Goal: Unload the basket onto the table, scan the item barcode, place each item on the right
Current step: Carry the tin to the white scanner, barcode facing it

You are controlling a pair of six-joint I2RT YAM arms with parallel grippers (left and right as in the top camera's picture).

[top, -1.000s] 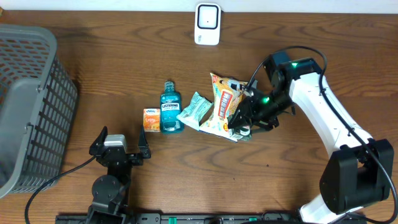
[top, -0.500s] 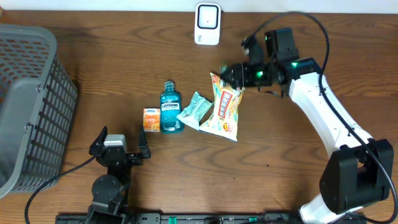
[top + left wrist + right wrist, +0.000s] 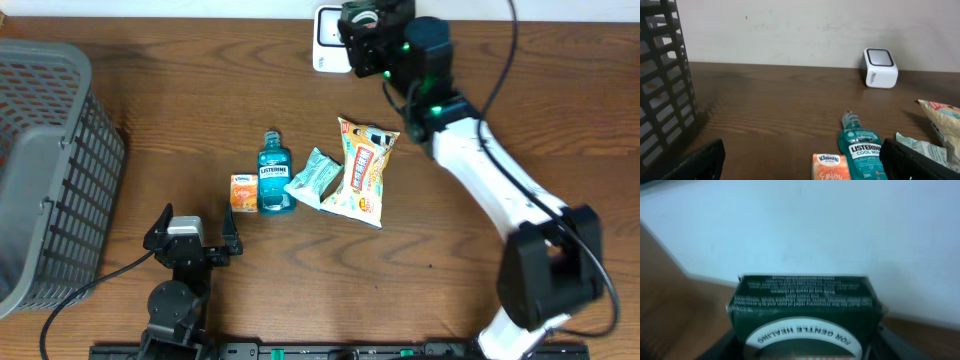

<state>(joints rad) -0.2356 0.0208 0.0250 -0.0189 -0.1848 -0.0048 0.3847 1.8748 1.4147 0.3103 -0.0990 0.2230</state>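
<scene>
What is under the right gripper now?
The white boxy scanner: its left part shows, the rest is covered by the right gripper, which holds a dark green box above it.

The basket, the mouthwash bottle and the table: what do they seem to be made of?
Basket: grey matte plastic, judging by its moulded grid walls. Mouthwash bottle: probably clear glossy plastic, teal liquid showing through. Table: dark wood or veneer, visible grain.

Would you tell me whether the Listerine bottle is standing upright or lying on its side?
Lying down: the Listerine bottle shows its full front label face-up in the overhead view, with cap and body seen lengthwise.
</scene>
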